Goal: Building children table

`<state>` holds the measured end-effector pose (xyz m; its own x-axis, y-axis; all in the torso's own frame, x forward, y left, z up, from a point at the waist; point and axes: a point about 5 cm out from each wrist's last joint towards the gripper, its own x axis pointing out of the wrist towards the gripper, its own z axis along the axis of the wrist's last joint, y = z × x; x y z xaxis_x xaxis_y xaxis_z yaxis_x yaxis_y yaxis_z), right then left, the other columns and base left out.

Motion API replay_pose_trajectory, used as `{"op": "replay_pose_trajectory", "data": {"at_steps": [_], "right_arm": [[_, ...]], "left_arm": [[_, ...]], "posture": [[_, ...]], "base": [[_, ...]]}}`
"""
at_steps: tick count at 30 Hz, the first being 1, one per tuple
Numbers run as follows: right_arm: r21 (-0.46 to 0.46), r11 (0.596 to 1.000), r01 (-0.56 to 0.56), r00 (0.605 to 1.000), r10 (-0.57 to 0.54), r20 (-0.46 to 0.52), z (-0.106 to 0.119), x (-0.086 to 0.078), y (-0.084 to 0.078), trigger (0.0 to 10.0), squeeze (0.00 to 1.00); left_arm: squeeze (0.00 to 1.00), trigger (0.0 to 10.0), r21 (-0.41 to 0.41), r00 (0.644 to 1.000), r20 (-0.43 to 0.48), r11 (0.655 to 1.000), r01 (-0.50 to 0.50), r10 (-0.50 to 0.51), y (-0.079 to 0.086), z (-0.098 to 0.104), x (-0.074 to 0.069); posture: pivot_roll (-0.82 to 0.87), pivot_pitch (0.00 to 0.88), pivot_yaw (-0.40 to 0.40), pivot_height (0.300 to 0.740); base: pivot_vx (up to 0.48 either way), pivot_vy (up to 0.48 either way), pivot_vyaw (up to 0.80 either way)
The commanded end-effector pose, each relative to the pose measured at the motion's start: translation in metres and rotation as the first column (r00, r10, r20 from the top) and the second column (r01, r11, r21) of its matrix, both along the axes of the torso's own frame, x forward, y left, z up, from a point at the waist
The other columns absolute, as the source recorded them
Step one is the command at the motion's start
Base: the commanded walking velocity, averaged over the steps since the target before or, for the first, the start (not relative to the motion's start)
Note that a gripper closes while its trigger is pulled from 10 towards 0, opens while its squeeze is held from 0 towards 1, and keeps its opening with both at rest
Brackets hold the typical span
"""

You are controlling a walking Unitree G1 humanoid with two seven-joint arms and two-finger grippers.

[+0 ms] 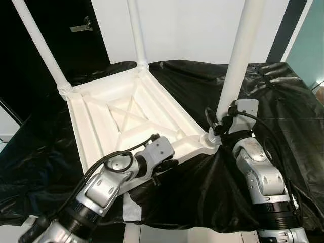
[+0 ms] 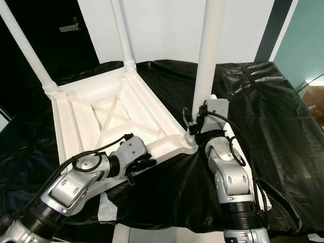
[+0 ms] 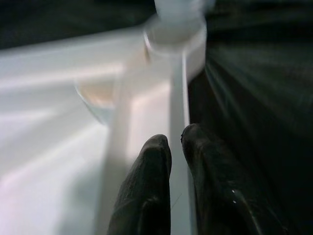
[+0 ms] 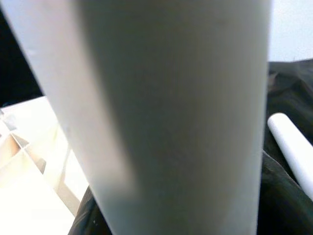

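Note:
A white children's tabletop (image 1: pixel 126 119) lies upside down on a black sheet. Three white legs stand up from its corners: far left (image 1: pixel 43 50), far middle (image 1: pixel 137 35) and near right (image 1: pixel 238 61). My right gripper (image 1: pixel 216 126) is shut on the near right leg just above its socket; that leg (image 4: pixel 171 107) looms close in the right wrist view. My left gripper (image 1: pixel 161 169) is at the near edge of the tabletop, its fingers (image 3: pixel 146 171) slightly apart by the thin rim (image 3: pixel 178 98), holding nothing. A loose white leg (image 4: pixel 291 144) lies on the sheet beside my right arm.
The black plastic sheet (image 1: pixel 283 91) covers the whole work surface and hangs over its near edge. A dark door with a handle (image 1: pixel 81 25) is at the back left, a white wall behind, a teal panel (image 1: pixel 309 45) at the right.

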<state>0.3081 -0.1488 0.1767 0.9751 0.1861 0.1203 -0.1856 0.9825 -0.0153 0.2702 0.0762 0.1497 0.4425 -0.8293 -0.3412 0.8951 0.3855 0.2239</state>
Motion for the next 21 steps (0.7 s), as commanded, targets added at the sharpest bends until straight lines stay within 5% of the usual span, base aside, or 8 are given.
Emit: {"op": "replay_pose_trajectory", "data": {"at_steps": [1, 14, 21], "right_arm": [[0.049, 0.999, -0.015, 1.0, 0.014, 0.007, -0.003, -0.001, 0.0, 10.0, 0.0], [0.212, 0.977, 0.032, 0.99, -0.002, -0.143, -0.043, -0.002, -0.012, 10.0, 0.0], [0.204, 0.979, -0.019, 0.99, 0.047, -0.136, -0.038, 0.007, -0.007, 10.0, 0.0]], "left_arm": [[0.0, 10.0, -0.035, 1.0, -0.005, 0.999, 0.012, -0.012, 0.002, 0.006, -0.002], [0.0, 10.0, -0.135, 0.999, -0.046, 0.99, -0.034, 0.028, 0.005, 0.012, -0.01], [0.0, 10.0, -0.129, 0.998, -0.06, 0.991, -0.025, 0.017, 0.004, 0.008, -0.016]], "posture": [[-0.05, 0.021, 0.033, 0.74], [-0.04, 0.012, 0.013, 0.74], [-0.04, 0.006, 0.01, 0.74]], "base": [[0.0, 0.0, 0.0], [0.0, 0.0, 0.0], [0.0, 0.0, 0.0]]}}
